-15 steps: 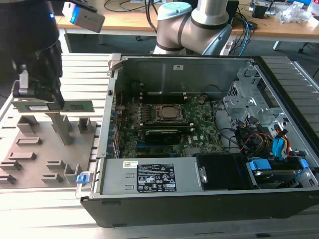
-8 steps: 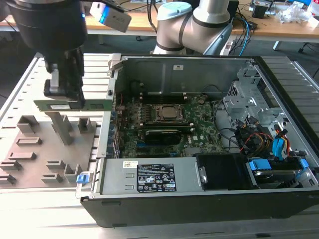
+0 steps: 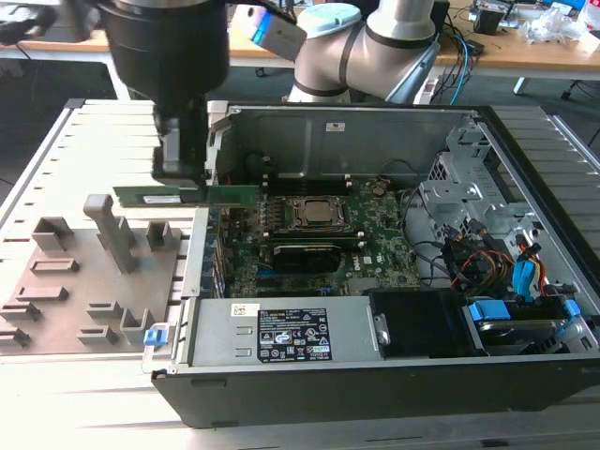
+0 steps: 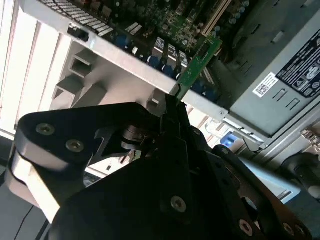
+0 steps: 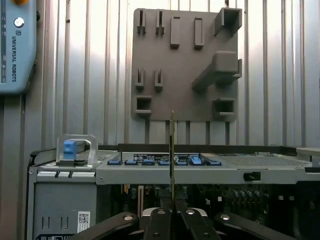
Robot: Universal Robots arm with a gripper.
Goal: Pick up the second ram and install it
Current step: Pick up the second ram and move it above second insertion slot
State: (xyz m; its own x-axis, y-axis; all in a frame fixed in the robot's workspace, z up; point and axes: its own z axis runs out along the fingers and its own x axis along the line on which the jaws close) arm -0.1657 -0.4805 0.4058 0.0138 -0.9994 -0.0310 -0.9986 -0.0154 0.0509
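Pickup looks done, seating not. At the exterior view's left, a flat grey plastic holder plate (image 3: 56, 281) with raised blocks lies on the ribbed metal counter (image 3: 37, 159), and its slots look vacant. Just beside it, the black hand (image 3: 183, 180) is clamped narrow on the second ram (image 3: 230, 194), a long, thin green circuit-board stick. The stick is held level in the air, spanning the plate's edge and the case's side wall. In both wrist views it juts from between the fingers (image 4: 172, 107), touching nothing else. Further right, the open black computer case (image 3: 375, 394) holds a green motherboard (image 3: 384, 234) with a square metal CPU socket (image 3: 314, 214), a bulky black expansion card (image 3: 305, 253), a labelled silver power supply (image 3: 281, 333) and a drive cage (image 3: 469, 187) with coloured cables. No slot has the stick yet, so installation remains.
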